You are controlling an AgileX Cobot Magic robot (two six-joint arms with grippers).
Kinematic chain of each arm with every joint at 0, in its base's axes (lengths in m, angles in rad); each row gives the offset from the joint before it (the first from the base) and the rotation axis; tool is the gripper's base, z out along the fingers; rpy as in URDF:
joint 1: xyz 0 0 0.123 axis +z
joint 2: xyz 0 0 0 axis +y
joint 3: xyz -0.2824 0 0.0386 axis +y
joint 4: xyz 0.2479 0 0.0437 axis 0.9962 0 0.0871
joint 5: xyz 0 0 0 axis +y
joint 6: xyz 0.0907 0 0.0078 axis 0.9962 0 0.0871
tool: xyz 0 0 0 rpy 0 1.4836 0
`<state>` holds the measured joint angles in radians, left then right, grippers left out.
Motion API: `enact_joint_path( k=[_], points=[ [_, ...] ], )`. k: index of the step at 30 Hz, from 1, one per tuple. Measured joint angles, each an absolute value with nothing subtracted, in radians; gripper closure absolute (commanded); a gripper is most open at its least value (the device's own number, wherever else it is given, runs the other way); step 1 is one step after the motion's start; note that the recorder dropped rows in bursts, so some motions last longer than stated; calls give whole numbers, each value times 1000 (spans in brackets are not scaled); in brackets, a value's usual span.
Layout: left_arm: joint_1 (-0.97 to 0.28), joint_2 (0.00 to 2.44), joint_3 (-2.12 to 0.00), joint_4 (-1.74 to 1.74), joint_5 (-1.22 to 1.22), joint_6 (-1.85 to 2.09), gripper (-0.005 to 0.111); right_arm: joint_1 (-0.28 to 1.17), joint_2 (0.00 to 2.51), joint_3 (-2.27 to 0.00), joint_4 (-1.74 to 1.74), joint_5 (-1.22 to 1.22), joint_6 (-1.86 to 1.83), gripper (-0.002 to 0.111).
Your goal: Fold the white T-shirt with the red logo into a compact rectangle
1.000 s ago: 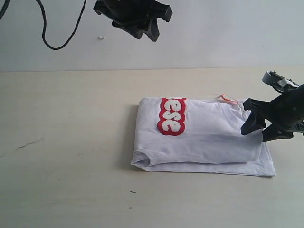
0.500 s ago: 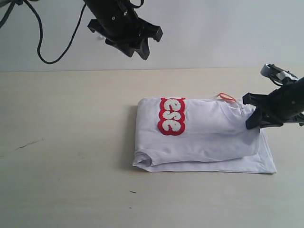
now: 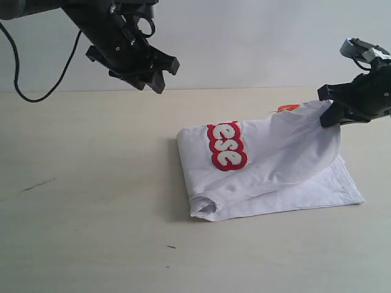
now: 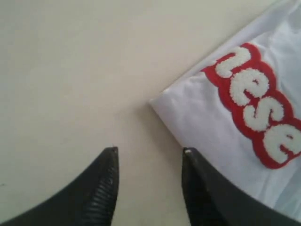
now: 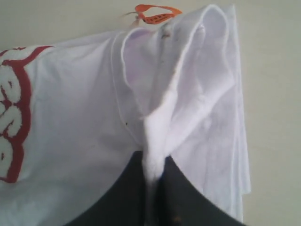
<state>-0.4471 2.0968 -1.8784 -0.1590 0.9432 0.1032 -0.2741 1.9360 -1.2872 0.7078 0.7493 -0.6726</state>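
Note:
The white T-shirt [image 3: 269, 171] lies partly folded on the table, its red logo [image 3: 226, 145] facing up near the left end. My right gripper [image 3: 330, 112] is shut on the T-shirt's right edge by the orange neck tag [image 3: 288, 108] and holds that edge lifted off the table. In the right wrist view the white T-shirt [image 5: 188, 89] bunches between the closed jaws of my right gripper [image 5: 153, 162], with the tag [image 5: 156, 13] beyond. My left gripper [image 3: 149, 70] hangs open above the table, up and left of the shirt. The left wrist view shows my left gripper [image 4: 149, 153] empty, the logo [image 4: 256, 106] off to one side.
The pale table [image 3: 85, 201] spreads bare to the left and front of the shirt. A black cable [image 3: 24, 79] hangs from the left arm against the white wall [image 3: 256, 43] behind.
My right gripper has shut on the T-shirt's right edge and lifted it up. The left arm has moved left and down. The shirt has shifted slightly.

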Motion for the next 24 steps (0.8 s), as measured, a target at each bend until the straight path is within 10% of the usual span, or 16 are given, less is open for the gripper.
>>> enact_joint_path(
  k=[7,12,24],
  points=[
    [-420,2045,-1720,-155,839,145,63,-274,1936,-1289,589,560,-621,79],
    [-420,2043,-1656,-155,768,153,63,-259,1940,-1289,559,604,-580,108],
    [-397,1974,-1576,-155,714,159,64,-111,2133,-1303,442,657,-573,108]
  ],
)
